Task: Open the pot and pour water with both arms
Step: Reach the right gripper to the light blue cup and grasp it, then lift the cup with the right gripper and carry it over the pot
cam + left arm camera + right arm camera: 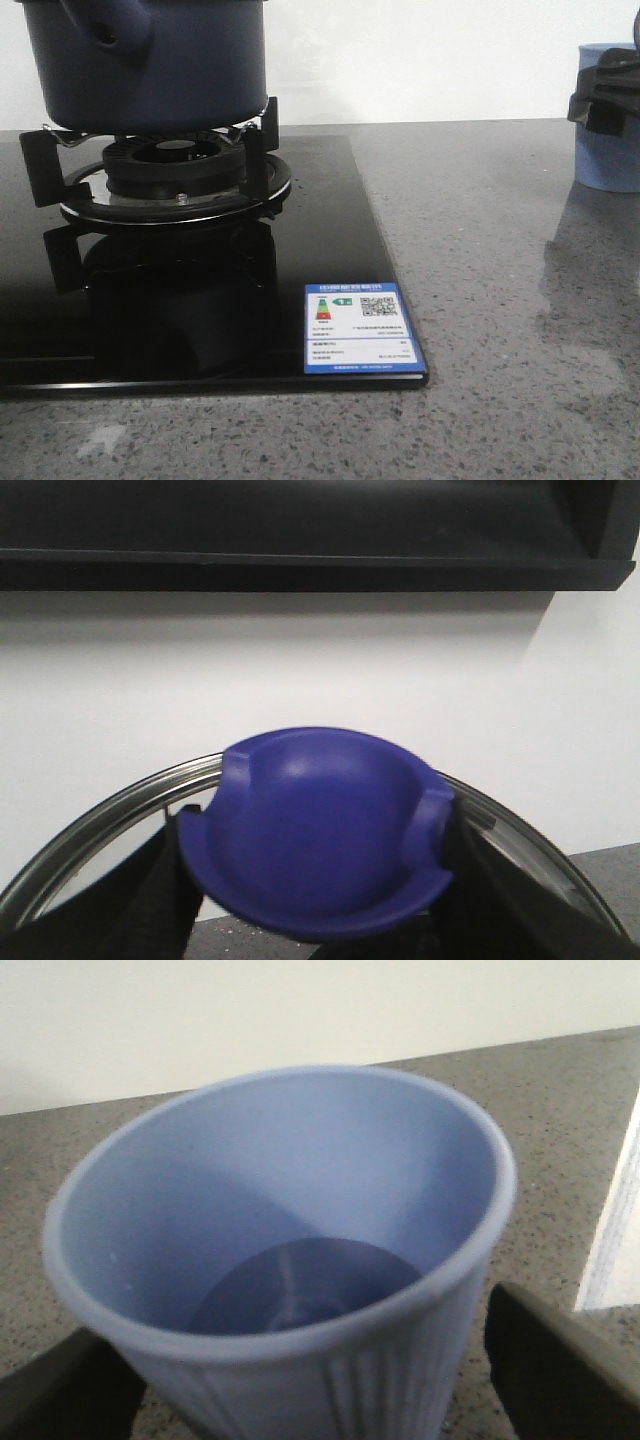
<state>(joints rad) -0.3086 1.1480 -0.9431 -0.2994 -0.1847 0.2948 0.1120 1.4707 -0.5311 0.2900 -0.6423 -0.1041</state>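
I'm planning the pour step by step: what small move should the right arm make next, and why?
Probably close the fingers on the cup and lift it. The right gripper brackets the cup, which stands far right on the counter, while the left gripper holds the lid knob.

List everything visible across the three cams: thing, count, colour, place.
pot: 1, dark navy blue, on the burner support, back left
lid knob: 1, blue, between the left fingers, glass lid rim around it
cup: 1, pale blue, ribbed, on the counter at right, between the right fingers
gas hob: 1, black glass, left half of the counter
burner: 1, black, under the pot
energy label: 1, blue and white, hob's front right corner
countertop: 1, grey speckled
left gripper: shut on the lid knob
right gripper: black, around the cup
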